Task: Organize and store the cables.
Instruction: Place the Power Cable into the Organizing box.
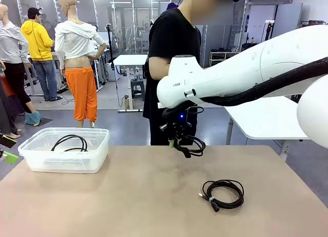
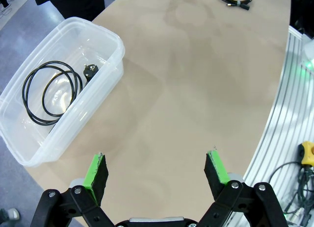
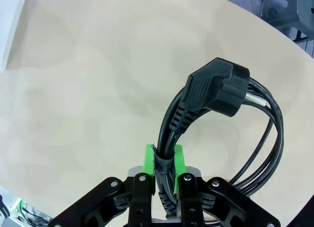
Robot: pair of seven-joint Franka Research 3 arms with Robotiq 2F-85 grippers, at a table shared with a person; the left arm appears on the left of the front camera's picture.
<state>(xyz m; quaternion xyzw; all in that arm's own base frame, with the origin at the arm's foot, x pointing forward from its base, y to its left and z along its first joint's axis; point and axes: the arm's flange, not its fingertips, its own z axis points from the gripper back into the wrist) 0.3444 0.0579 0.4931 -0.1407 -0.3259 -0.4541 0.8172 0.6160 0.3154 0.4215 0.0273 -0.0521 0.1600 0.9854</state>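
Front view first: the tan worktop (image 1: 128, 196) spreads across the whole lower picture. The white right arm (image 1: 246, 73) reaches in from the right above it, and a person (image 1: 171, 42) in a black shirt stands at the far edge. At the left end sits a clear plastic tub (image 1: 51, 165), and inside it a coiled cable (image 1: 70, 142) lies flat on the bottom. Now a second cable (image 1: 223, 193), looped and bound with a tie, rests on the worktop toward the right, well apart from the tub. And the third cable (image 1: 192, 145) is up in the air above the middle of the worktop, hanging from the right pincer (image 1: 174, 142). Right wrist view shows that pincer clenched on the bundle at its black tie, green pads (image 3: 149, 159) pressing from both sides and the angled plug (image 3: 216, 89) jutting out beyond them. Left wrist view: the left pincer (image 2: 157, 170) is spread wide, grasping nothing, poised above the worktop with the tub ahead and off to one side.
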